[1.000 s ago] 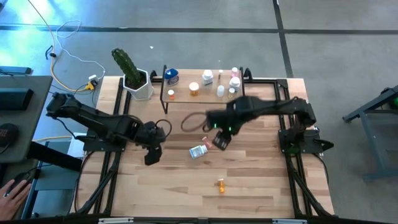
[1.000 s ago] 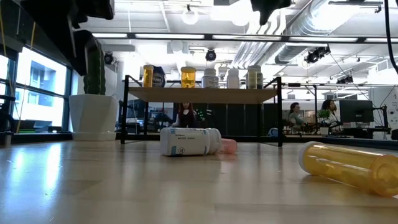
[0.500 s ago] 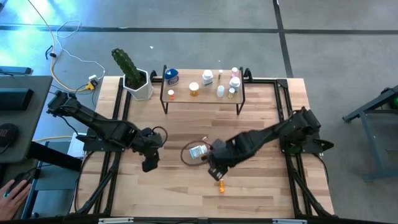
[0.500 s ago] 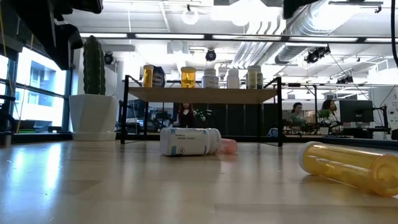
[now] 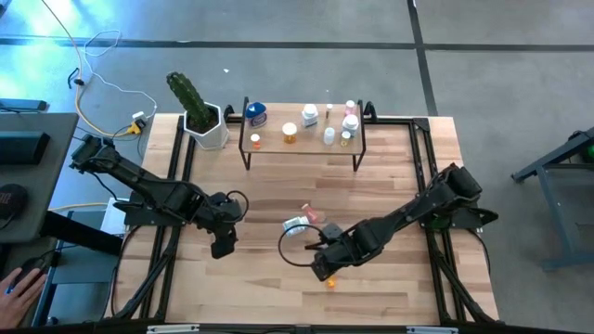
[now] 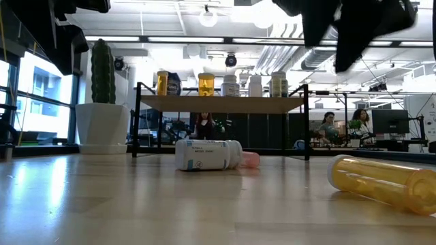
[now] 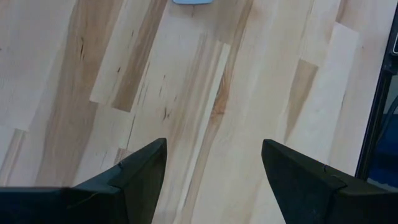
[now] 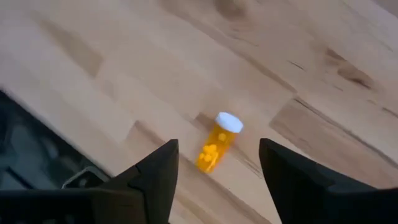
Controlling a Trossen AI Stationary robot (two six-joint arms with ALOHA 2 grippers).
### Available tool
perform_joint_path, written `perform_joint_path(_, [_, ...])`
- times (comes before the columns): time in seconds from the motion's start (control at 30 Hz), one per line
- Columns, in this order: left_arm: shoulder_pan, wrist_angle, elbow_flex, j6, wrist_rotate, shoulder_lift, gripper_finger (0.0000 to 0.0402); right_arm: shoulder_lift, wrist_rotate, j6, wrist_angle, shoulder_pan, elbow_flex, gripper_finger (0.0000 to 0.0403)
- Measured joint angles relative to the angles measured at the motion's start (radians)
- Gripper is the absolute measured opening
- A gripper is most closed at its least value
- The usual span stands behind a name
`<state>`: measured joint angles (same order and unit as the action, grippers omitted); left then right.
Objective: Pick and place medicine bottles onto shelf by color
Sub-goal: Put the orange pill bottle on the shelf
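High view: the right gripper has swung from beside the shelf down to the orange bottle lying on the desk, well apart from the shelf. The left gripper stays put, fingers open.

Low view: the orange bottle lies on its side, long axis slanting.

Right wrist view: open fingers frame the orange bottle, white cap pointing away.

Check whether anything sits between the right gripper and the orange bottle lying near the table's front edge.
Nothing visible does. The right gripper hangs open above the orange bottle, and the right wrist view shows only bare table between its fingers and the bottle. The white bottle lies off toward the shelf.
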<state>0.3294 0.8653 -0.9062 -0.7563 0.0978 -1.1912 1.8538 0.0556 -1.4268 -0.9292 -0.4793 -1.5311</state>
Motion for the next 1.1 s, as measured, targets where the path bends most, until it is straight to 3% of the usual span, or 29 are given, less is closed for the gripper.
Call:
perform_joint_path(0.17, [0.0, -0.001, 0.0, 0.0, 0.001, 0.0, 0.0254, 0.0, 0.001, -0.105, 0.093, 0.001, 0.068, 0.0223])
perform_joint_path(0.73, [0.0, -0.002, 0.0, 0.0, 0.023, 0.0, 0.0254, 0.02, -0.07, -0.226, 0.376, 0.0, 0.256, 0.022])
perform_joint_path(1.1, [0.0, -0.004, 0.0, 0.0, 0.027, 0.001, 0.0254, 0.099, -0.136, -0.224, 0.381, 0.0, 0.259, 0.0219])
